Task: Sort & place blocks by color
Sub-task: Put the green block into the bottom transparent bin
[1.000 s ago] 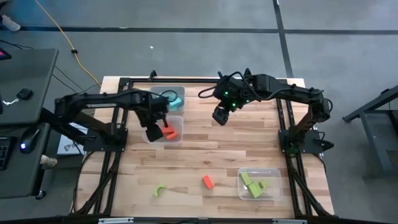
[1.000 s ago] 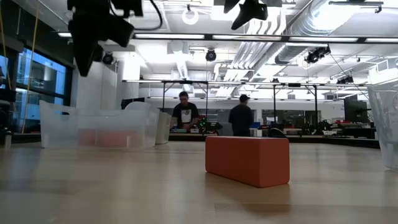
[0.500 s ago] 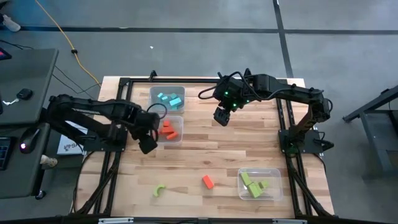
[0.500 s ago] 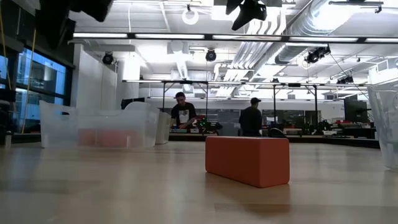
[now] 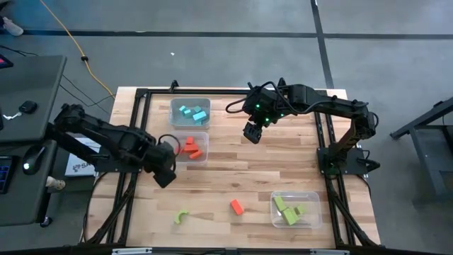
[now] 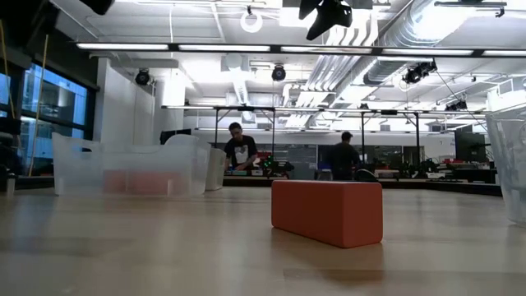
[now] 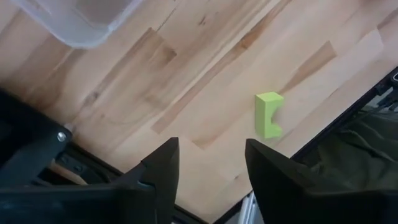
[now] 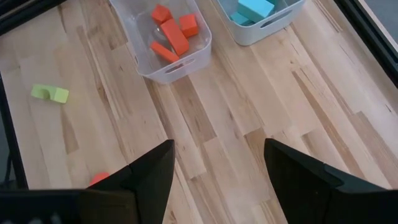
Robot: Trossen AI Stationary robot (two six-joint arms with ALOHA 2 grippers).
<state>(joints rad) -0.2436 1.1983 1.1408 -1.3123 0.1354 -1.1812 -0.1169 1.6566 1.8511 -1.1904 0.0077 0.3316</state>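
A red-orange block (image 5: 236,206) lies flat on the table near its near edge; the low view shows it close up (image 6: 329,212). A green arch (image 5: 182,215) lies to its left and also shows in the left wrist view (image 7: 268,114). My left gripper (image 5: 164,176) (image 7: 210,155) hangs open above bare table, on the near-left side of the bin of red blocks (image 5: 191,147). My right gripper (image 5: 252,133) (image 8: 217,180) waits open above the table's far middle. Cyan blocks lie in the far bin (image 5: 191,112), green blocks in the near-right bin (image 5: 294,209).
Three clear bins stand on the table: two one behind the other at the far left, one at the near right. Dark frame rails run along the table's left and right sides. Bare wood lies across the middle. People stand in the room behind the table (image 6: 238,152).
My left gripper has drawn back from above the bin of red blocks toward the table's near-left and now hangs over bare wood. In the low view it has moved to the upper left corner, still partly in the picture. The blocks on the table have not moved.
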